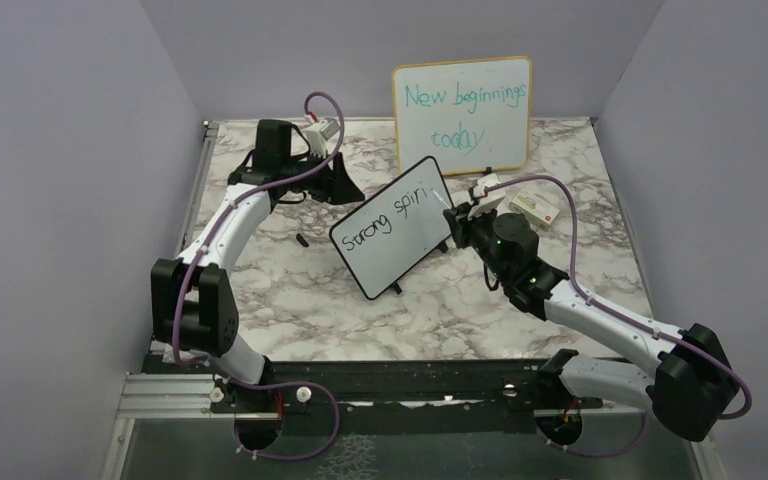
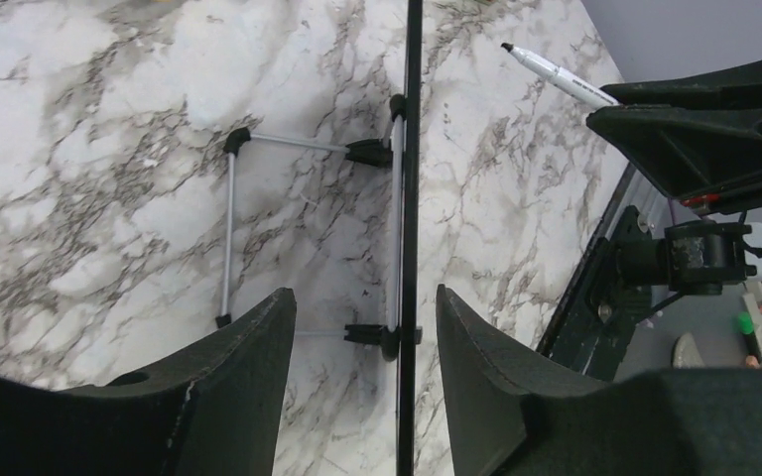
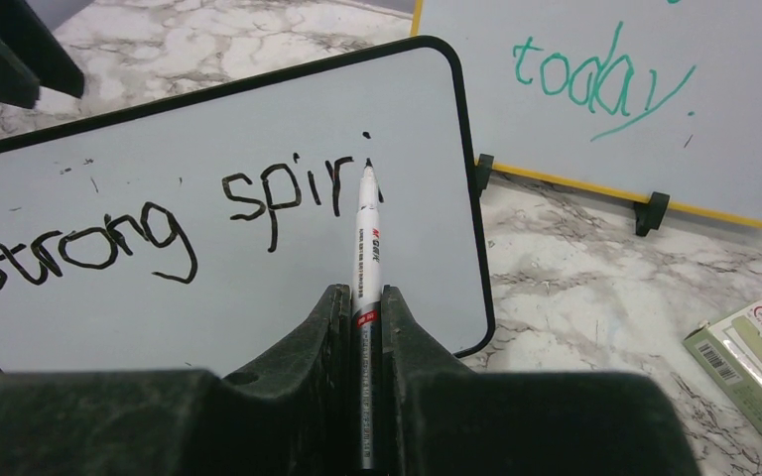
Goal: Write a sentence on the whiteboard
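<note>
The whiteboard [image 1: 392,228], small and black-framed, stands tilted on the marble table with "Strong spiri" on it in black. My right gripper [image 3: 365,297] is shut on a white marker [image 3: 367,228], whose black tip hovers just off the board [image 3: 258,288] near the last "i". My left gripper [image 2: 365,290] hovers over the board's upper left edge. That edge [image 2: 412,198] runs as a thin black line between its open fingers, with a gap on each side. The board's wire stand [image 2: 228,238] shows below. The marker [image 2: 556,76] also shows at the upper right of the left wrist view.
A larger wood-framed board [image 1: 463,113] with teal writing stands in front of the back wall. A small carton [image 1: 533,207] lies right of my right gripper. A small black piece [image 1: 302,240] lies on the table left of the whiteboard. Walls close in on both sides.
</note>
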{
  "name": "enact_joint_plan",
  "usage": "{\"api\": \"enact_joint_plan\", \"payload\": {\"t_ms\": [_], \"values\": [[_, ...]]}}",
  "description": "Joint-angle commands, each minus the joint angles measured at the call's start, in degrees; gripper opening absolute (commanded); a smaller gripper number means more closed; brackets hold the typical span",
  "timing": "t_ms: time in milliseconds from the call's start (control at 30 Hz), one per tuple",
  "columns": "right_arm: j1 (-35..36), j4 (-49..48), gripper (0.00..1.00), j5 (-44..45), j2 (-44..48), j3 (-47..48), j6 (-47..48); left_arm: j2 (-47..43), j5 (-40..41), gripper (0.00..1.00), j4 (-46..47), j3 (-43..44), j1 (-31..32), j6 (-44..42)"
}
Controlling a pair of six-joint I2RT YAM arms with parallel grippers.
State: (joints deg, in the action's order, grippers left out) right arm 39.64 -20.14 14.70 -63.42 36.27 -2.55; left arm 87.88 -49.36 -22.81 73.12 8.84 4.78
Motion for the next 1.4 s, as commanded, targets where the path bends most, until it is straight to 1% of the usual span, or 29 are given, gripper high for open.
{"api": "enact_joint_plan", "payload": {"t_ms": [0, 133, 267, 367, 433, 500, 567, 600, 633, 700, 800, 967, 1033, 1133, 1367], "values": [[-0.22, -2.68, 0.01, -0.63, 0.93, -1.15, 0.66, 4.93, -1.87, 0.55, 0.13, 5.76, 3.96, 1.85], [-0.21, -2.40, 0.00, -0.34, 0.92, -1.20, 0.70, 10.15, -2.01, 0.55, -0.40, 10.41, 5.90, 1.81], [-0.17, -1.95, 0.00, 0.09, 1.10, -1.13, 0.96, 15.19, -1.92, 0.52, -2.55, 15.55, 7.68, 0.61], [-0.22, -1.88, 0.00, 0.43, 1.23, -1.07, 1.06, 18.17, -1.13, 0.46, -4.72, 18.56, 9.08, -0.71], [-0.22, -1.67, 0.00, 0.58, 1.32, -1.03, 1.22, 19.42, -1.26, 0.39, -6.04, 19.79, 9.55, -1.74], [-0.19, -1.55, 0.01, 0.77, 1.40, -1.06, 1.31, 19.86, -0.74, 0.34, -7.10, 20.12, 9.76, -2.67], [-0.22, -1.32, 0.00, 0.87, 1.54, -1.04, 1.32, 19.56, -0.36, 0.33, -8.07, 20.02, 10.04, -3.64], [-0.18, -1.32, 0.00, 0.86, 1.48, -1.11, 1.24, 19.47, -0.23, 0.31, -8.61, 19.98, 10.20, -4.23], [-0.18, -1.31, 0.00, 0.86, 1.47, -1.13, 1.23, 19.40, -0.21, 0.26, -9.36, 20.10, 10.30, -4.48], [-0.17, -1.07, 0.00, 0.59, 1.57, -1.03, 1.23, 19.08, 0.04, 0.14, -11.07, 20.09, 10.33, -7.02], [-0.18, -0.48, 0.00, 0.26, 1.92, -1.12, 1.23, 18.20, 0.58, 0.01, -14.22, 20.39, 10.32, -10.43], [-0.17, 1.00, 0.01, -1.54, 2.42, -1.32, 0.81, 17.64, 2.16, 0.00, -21.93, 22.66, 10.32, -17.79], [-0.10, 1.94, 0.00, -2.26, 2.79, -1.45, 0.17, 17.27, 4.03, 0.00, -22.70, 22.69, 10.32, -18.18], [0.12, 3.42, 0.01, -3.67, 3.30, -1.47, -0.69, 16.71, 3.52, 0.00, -24.29, 22.02, 10.32, -20.41], [2.71, 7.62, 0.01, -1.19, 1.33, 0.89, 0.09, 15.53, 4.26, 0.00, -26.03, 20.72, 10.32, -23.35]]}}
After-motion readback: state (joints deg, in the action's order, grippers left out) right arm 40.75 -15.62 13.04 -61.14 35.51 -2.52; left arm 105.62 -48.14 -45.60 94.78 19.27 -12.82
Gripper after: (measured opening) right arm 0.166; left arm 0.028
